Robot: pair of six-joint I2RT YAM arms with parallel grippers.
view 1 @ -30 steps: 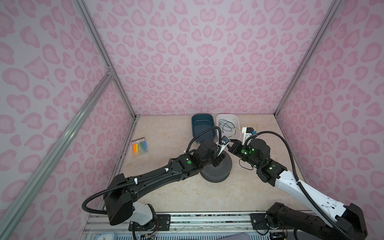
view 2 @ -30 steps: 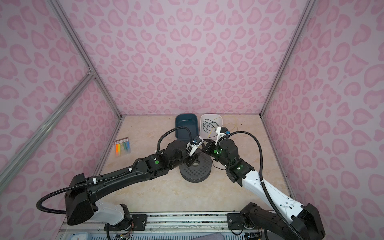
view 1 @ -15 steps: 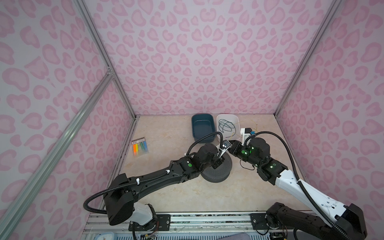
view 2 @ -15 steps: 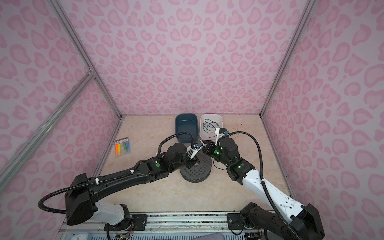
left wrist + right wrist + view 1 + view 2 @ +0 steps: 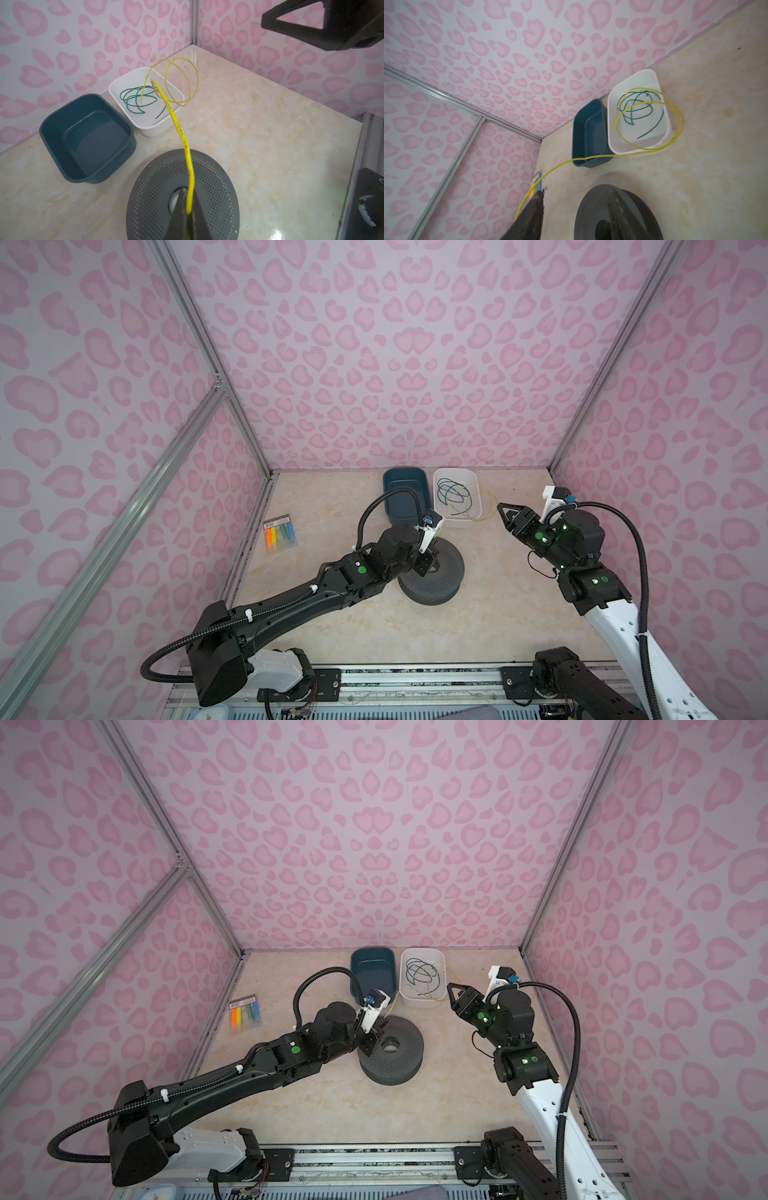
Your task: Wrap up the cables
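Between jaws of left claw (image 5: 188, 194) — yellow wire (image 5: 180, 131), seemingly pinched.

Spool (image 5: 448, 572) before two side-by-side tubs (image 5: 465, 523)

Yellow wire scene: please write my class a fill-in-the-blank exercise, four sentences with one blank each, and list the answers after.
1. The left gripper is shut on the ___ wire.
2. The ___ cord lies inside the white tub.
3. The right gripper stands ___ and holds nothing.
4. The blue tub next to the white one is ___.

Missing words: yellow, green, open, empty.
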